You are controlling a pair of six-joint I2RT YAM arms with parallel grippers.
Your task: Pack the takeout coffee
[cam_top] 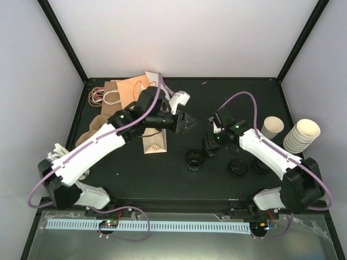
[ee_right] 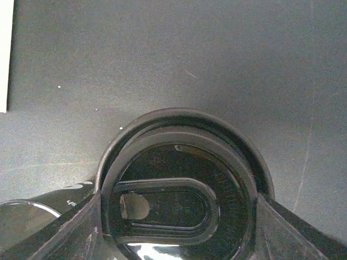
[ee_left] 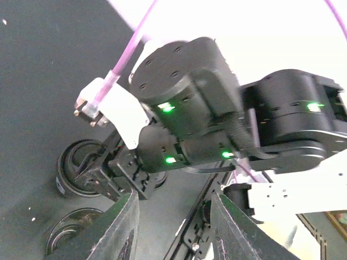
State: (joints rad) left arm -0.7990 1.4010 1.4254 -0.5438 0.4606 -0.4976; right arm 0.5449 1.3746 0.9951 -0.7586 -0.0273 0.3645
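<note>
The takeout coffee (cam_top: 272, 127), a small cream paper cup, stands upright and uncovered at the right of the black table, beside the right arm's forearm. My right gripper (cam_top: 210, 143) is low at mid-table, well left of the cup. In the right wrist view my right gripper (ee_right: 179, 222) is shut on a black lid (ee_right: 179, 189), one finger against each side of its rim. My left gripper (cam_top: 187, 122) hovers open at the table's middle, facing the right gripper. Nothing lies between the left gripper's (ee_left: 173, 196) fingers (ee_left: 122, 227).
A tall stack of nested cream cups (cam_top: 302, 135) stands right of the single cup. More black lids (cam_top: 194, 158) (cam_top: 237, 167) lie in front of the grippers. A small brown paper bag (cam_top: 154, 143) lies under the left arm. More bags (cam_top: 130, 89) and rubber bands (cam_top: 97, 95) fill the back left.
</note>
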